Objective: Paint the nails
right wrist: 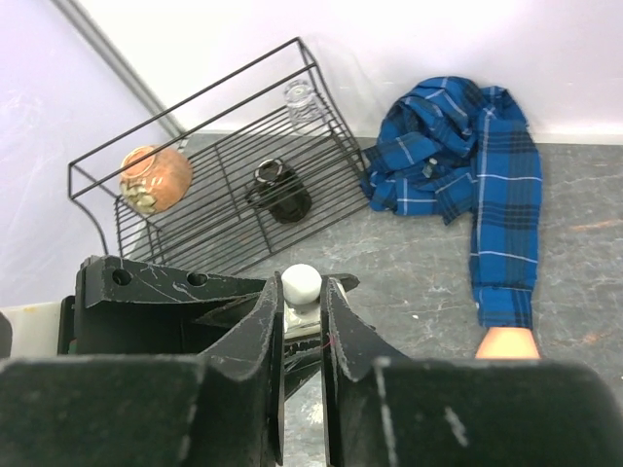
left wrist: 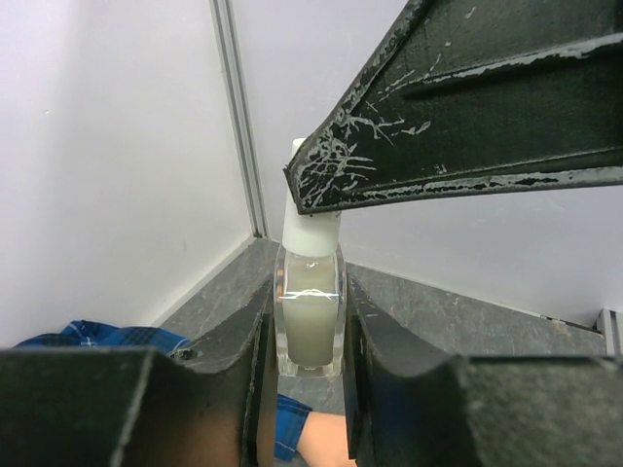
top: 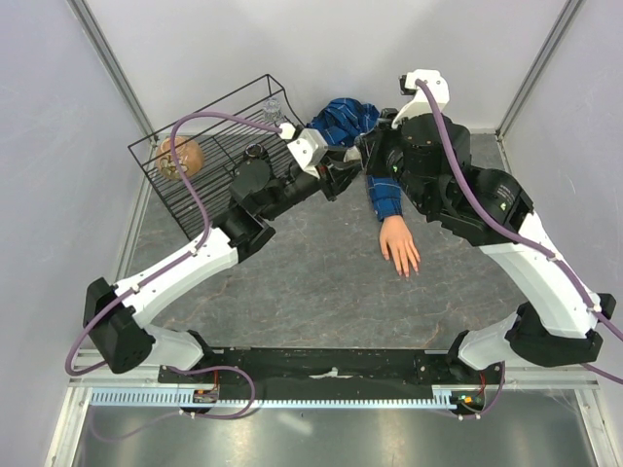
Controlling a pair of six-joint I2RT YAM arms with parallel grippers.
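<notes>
The small flesh-coloured mannequin hand [top: 399, 243] lies palm down on the grey table, its blue plaid sleeve [top: 384, 190] running back to a bunched heap. The nails [top: 403, 271] tip its fingers and are too small to make out. My left gripper [left wrist: 310, 302] is shut on a small clear bottle [left wrist: 310, 331] of pale liquid, held upright above the sleeve. My right gripper [right wrist: 300, 292] comes at it from the side, its fingers [right wrist: 336, 321] pressed to both sides of the white cap [right wrist: 301, 283]. In the top view the two grippers meet at the sleeve's far end, and the bottle is hidden there.
A tilted black wire basket [top: 209, 146] stands at the back left, holding an orange-brown round thing [right wrist: 156, 178], a dark object [right wrist: 282, 192] and a clear glass [right wrist: 301, 95]. White walls close in on three sides.
</notes>
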